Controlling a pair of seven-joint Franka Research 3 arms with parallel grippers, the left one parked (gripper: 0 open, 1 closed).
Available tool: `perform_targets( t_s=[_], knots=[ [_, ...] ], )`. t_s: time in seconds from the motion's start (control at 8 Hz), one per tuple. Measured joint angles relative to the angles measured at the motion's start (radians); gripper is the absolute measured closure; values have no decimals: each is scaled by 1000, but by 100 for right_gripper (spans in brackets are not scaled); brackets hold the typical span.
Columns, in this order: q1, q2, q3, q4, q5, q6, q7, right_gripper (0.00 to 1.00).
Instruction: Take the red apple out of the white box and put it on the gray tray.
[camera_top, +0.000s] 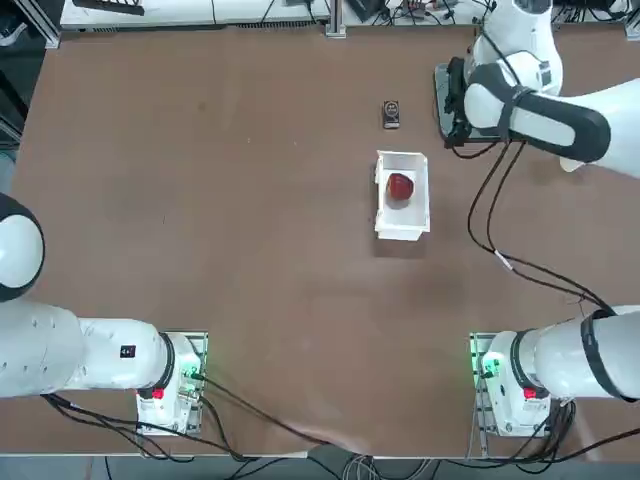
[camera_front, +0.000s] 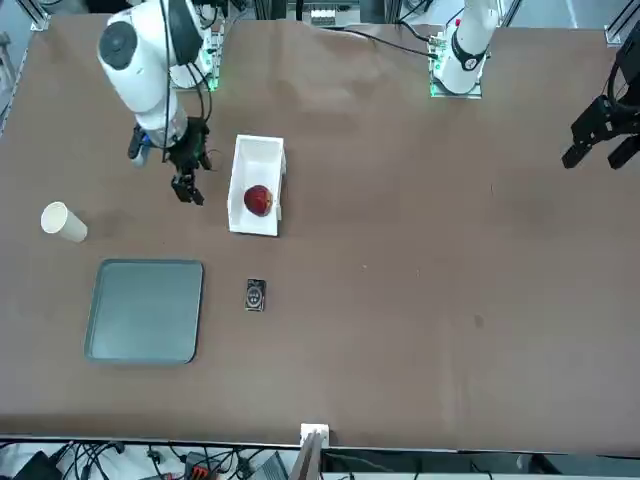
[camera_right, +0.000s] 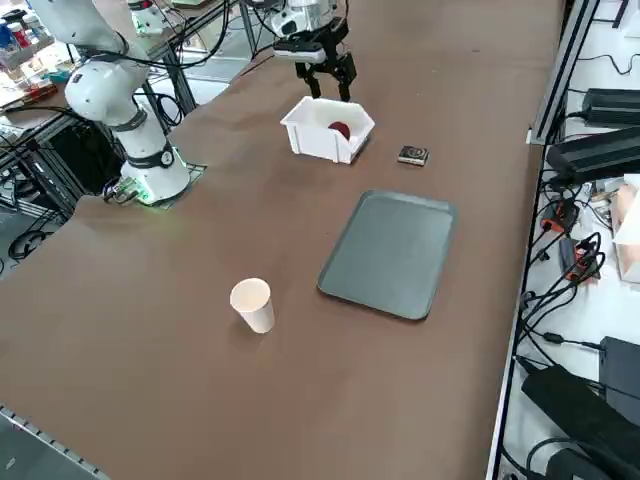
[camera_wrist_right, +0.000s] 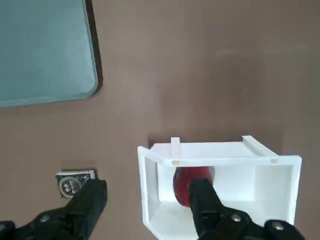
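Red apple (camera_front: 258, 200) sits inside the white box (camera_right: 318, 144) on the brown table (camera_top: 250, 250), resting toward the box's tray-side end; pick-and-place job, by all appearances, is at its opening stage. Gray tray (camera_front: 145, 312) lies flat and bare, well apart from the box, w/ nothing delivered. Right gripper (camera_wrist_right: 149, 189) is up above the tabletop near the box, its two fingers spread wide w/ nothing between them. In the wrist view one finger overlaps the apple, the other a small dark device (camera_wrist_right: 71, 184) that lies outside the box; the grip is therefore off to one side of the fruit, & contact looks unlikely.

Done so far, per the pics: arm near the box, fingers ready, no more. Left to do: center over the apple, go down btwn the thin walls, close on the fruit, lift clear of the rim, carry across & set down on the tray, then let go. Est. progress: approach only, w/ the grasp, transfer & release all outstanding. Possible snag: a spread finger could catch a box wall on the way down & shift the box. Paper cup (camera_right: 252, 304) stands apart from the tray, approx. out of the direct route.
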Motion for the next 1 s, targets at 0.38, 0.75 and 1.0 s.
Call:
perform_targets(
  t_s=[0.38, 0.75, 1.0],
  knots=[
    [37, 70, 1, -10, -6, 61, 1, 0],
    [89, 190, 1, -10, -41, 187, 5, 0],
    [101, 217, 1, -8, -46, 198, 5, 0]
  ],
)
